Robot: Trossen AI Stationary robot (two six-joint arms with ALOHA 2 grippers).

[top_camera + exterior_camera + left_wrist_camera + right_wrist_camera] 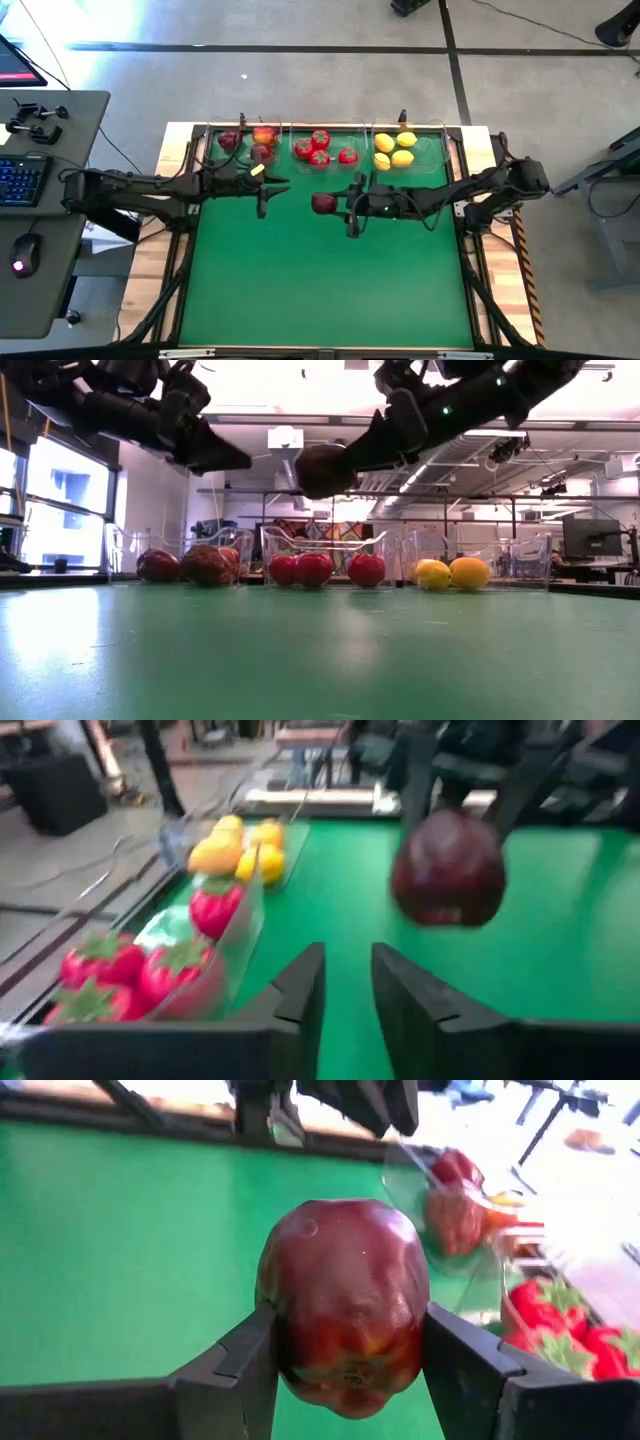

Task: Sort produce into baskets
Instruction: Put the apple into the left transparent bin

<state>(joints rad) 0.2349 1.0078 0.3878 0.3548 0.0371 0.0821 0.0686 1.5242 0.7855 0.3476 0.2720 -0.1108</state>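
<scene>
Dark red apple (345, 1305), held aloft
We see the right gripper (345, 1350) clamped on it; the left gripper (347, 985), slightly parted, faces it empty.

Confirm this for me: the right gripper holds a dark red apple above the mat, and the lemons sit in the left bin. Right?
Not quite. The right gripper does hold the dark red apple above the mat, but the lemons sit in the right bin, as the high view shows; the left bin holds apples.
</scene>
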